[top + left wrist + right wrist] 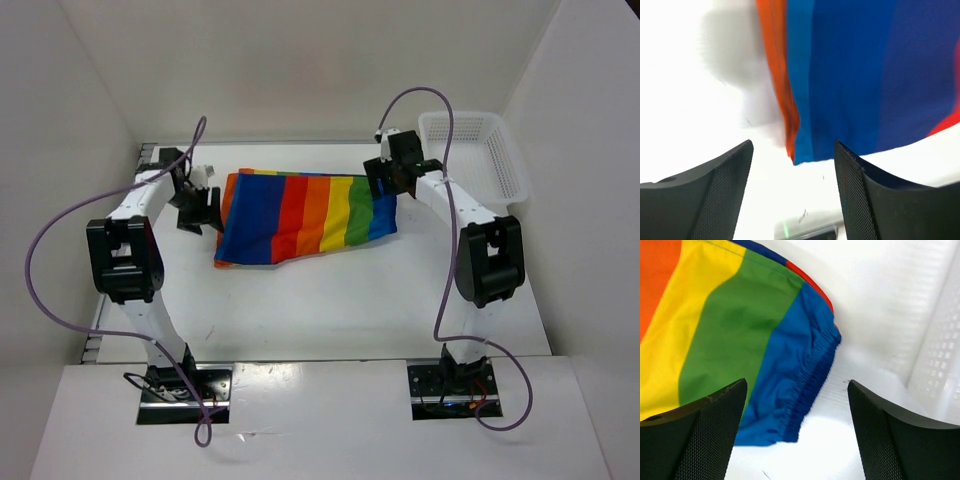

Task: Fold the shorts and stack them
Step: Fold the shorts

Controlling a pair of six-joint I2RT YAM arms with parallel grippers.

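Shorts, one pair in rainbow stripes, lie spread flat on the white table, in its far middle part between the two grippers. From above, six broad bands run across them from left to right: dark blue, red, orange, yellow, green and blue. Their near edge slants, lower at the left corner than at the right. In the right wrist view the blue end finishes in a gathered, puckered hem, with a thin red edge showing behind it. In the left wrist view the other end is blue with a narrow orange strip along its side, coming to a corner on the table. The left gripper sits just beside the left end of the shorts. Its two black fingers are spread wide with nothing between them, and the cloth's corner shows in the gap. The right gripper hangs at the right end, over the far corner. Its jaws are likewise wide apart and grasp nothing, with the gathered hem showing beyond them. One white plastic mesh basket stands at the far right of the table, near the right gripper and apart from the shorts. Its wall fills the right edge of the right wrist view. Two purple cables, one on each arm, loop from base to wrist.
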